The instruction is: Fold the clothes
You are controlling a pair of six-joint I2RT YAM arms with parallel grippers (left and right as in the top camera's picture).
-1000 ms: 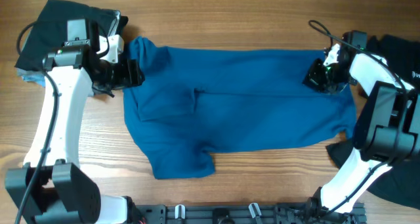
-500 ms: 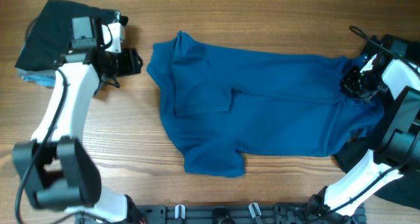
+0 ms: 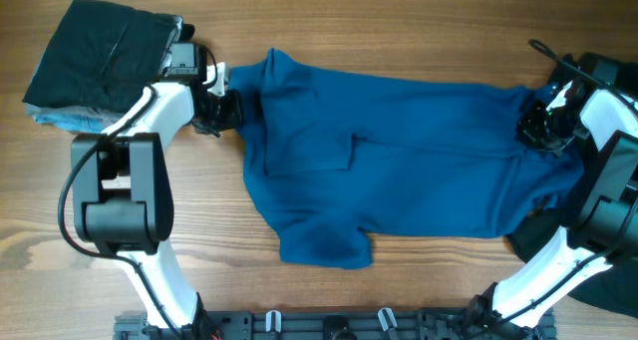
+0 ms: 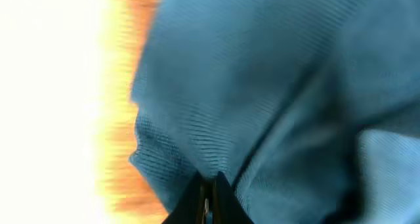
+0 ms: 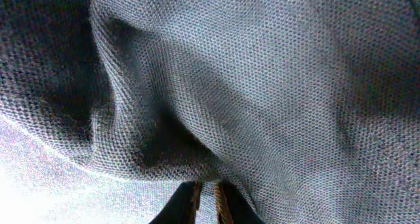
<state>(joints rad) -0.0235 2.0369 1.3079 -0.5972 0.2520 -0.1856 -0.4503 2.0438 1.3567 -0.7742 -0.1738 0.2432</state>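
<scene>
The blue polo shirt (image 3: 399, 161) lies spread across the wooden table, rumpled, with a sleeve at the front left. My left gripper (image 3: 231, 109) sits at the shirt's left edge. In the left wrist view its jaws (image 4: 210, 188) are pinched together on a fold of the blue cloth (image 4: 262, 86). My right gripper (image 3: 533, 131) is at the shirt's right end, where the fabric bunches up. In the right wrist view a strip of knit fabric (image 5: 249, 86) runs between the nearly closed jaws (image 5: 207, 191).
A folded black garment (image 3: 95, 56) lies at the back left corner on something light blue. More black clothes (image 3: 610, 81) lie at the right edge behind the right arm. A dark rail (image 3: 339, 325) runs along the table's front edge.
The shirt has slid right, pulled by the right gripper. The left gripper came down to the shirt's left edge and closed on it.
</scene>
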